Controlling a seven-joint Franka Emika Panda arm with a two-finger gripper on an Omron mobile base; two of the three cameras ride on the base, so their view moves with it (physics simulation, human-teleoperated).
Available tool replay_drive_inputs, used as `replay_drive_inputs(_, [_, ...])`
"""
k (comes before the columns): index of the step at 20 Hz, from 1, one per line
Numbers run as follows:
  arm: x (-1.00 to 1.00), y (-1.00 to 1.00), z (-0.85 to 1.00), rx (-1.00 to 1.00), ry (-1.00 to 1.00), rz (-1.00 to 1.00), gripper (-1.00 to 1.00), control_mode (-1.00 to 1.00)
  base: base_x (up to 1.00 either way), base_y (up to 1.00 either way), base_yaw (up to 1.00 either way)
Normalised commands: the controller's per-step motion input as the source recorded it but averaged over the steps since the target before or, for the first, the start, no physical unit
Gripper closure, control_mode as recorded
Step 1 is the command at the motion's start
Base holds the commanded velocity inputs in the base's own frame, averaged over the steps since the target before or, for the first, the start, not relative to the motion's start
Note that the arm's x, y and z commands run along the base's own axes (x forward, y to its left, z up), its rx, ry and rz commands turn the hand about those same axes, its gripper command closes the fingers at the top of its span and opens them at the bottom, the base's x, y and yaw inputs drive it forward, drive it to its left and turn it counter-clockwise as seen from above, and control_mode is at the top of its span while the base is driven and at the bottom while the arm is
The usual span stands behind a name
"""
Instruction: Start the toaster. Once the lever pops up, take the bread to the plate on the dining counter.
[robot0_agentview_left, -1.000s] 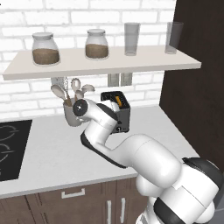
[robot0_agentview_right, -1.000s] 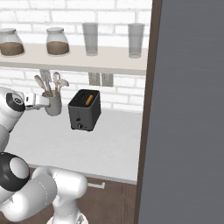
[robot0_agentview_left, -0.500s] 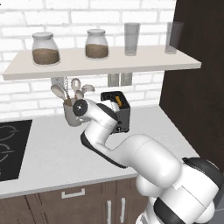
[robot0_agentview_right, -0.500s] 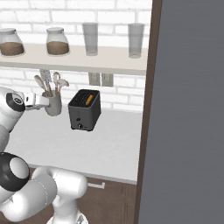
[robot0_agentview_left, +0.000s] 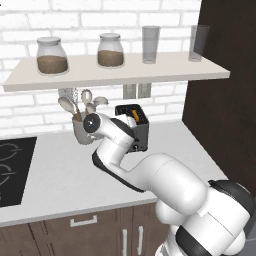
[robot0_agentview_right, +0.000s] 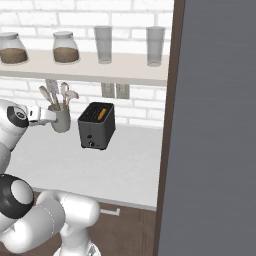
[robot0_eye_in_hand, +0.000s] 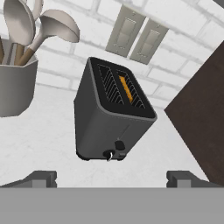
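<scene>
Dark grey and boxy, the toaster stands on the pale table by the brick wall, and nothing has shifted over the last second: arm, toaster and bread sit just as they did. The bread is down in the right-hand slot, only its orange edge showing. The small lever on the narrow front looks already pressed, so waiting for it to pop up is probably the step in hand. The gripper hangs short of that front face, its fingers spread wide and empty. Open table lies between them and the toaster. The grey utensil cup stands close on one side, a dark cabinet panel walls the other, and the shelf overhangs, limiting a later lift of the slice.
</scene>
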Motion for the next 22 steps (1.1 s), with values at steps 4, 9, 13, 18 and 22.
replay_drive_inputs(4, [0.0, 0.0, 0.0, 0.0, 0.0, 0.0, -1.0, -1.0, 0.0, 0.0, 0.0])
replay_drive_inputs(9, [0.0, 0.0, 0.0, 0.0, 0.0, 0.0, -1.0, -1.0, 0.0, 0.0, 0.0])
replay_drive_inputs(13, [0.0, 0.0, 0.0, 0.0, 0.0, 0.0, -1.0, -1.0, 0.0, 0.0, 0.0])
replay_drive_inputs(18, [0.0, 0.0, 0.0, 0.0, 0.0, 0.0, -1.0, -1.0, 0.0, 0.0, 0.0])
replay_drive_inputs(22, [0.0, 0.0, 0.0, 0.0, 0.0, 0.0, -1.0, -1.0, 0.0, 0.0, 0.0])
